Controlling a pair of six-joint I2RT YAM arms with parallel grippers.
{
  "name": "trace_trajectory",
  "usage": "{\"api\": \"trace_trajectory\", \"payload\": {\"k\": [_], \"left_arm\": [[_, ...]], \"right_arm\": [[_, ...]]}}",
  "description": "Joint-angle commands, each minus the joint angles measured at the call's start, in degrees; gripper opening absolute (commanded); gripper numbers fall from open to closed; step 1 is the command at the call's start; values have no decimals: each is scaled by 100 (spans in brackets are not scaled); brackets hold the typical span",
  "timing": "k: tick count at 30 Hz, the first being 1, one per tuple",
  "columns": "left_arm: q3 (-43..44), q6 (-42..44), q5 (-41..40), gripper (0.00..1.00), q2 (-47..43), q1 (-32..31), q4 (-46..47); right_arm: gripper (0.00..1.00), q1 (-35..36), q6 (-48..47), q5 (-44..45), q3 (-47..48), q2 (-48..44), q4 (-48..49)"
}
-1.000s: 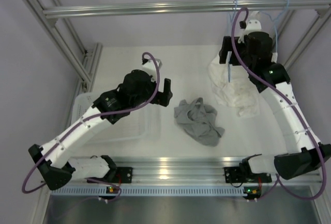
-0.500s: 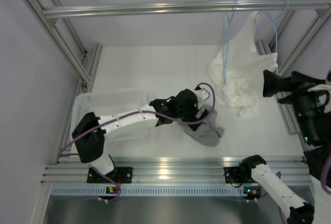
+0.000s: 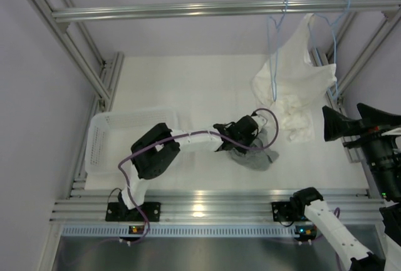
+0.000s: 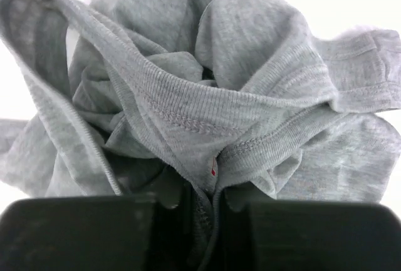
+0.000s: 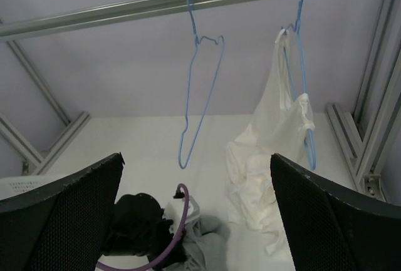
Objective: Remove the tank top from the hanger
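From above, the grey tank top (image 3: 258, 157) lies crumpled on the table (image 3: 188, 83). It is off the bare blue hanger (image 3: 272, 58), which hangs on the rail (image 3: 188, 9). The left gripper (image 3: 241, 138) sits at the cloth's left edge. We judge a straight lift best, away from the white garment (image 3: 291, 77) just beside; open room lies toward the basket (image 3: 94, 139).

Left wrist: the jaws are pinched on a seamed fold.

Right wrist: the right gripper (image 5: 195, 156) stands wide apart and well clear, holding nothing.
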Motion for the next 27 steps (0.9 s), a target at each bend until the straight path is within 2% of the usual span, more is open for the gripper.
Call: {"api": "trace_trajectory", "payload": {"k": [1,4,8,9,10,14,17,21,23,27], "left_arm": [[-293,-109,-606,0,-497,-20,-174],[-269,-109,-1379,0,-1428,-20,-840],[293,-223,-2670,0,-2703,7,-1816],[695,-293,-2952,0,-3044,94,-2018],[942,-311,-3389,0,-3169,173,-2481],[1779,-320,-4368,0,-3601,524,-3248],[2140,-416,-4702,0,-3847,955,-3845],[2088,-837,-4493,0,-4215,2114,-4418],[1720,-1152,-4291,0,-4505,2536,-4586],[859,-1506,-4106,0,-4937,2792,-4604]], "right_arm": [[99,-49,-112,-205,160,-76,-225],[99,-40,-130,-293,187,-110,-190],[99,-49,-121,-390,20,-128,-58],[99,-40,-113,-408,-24,-146,12],[100,-49,-78,-451,-94,-172,47],[99,-40,-7,-531,-217,-234,276],[99,-49,28,-583,-253,-251,382],[99,-40,90,-707,-279,-251,513],[99,-40,98,-733,-288,-225,557],[99,-49,90,-750,-323,-199,602]]}}
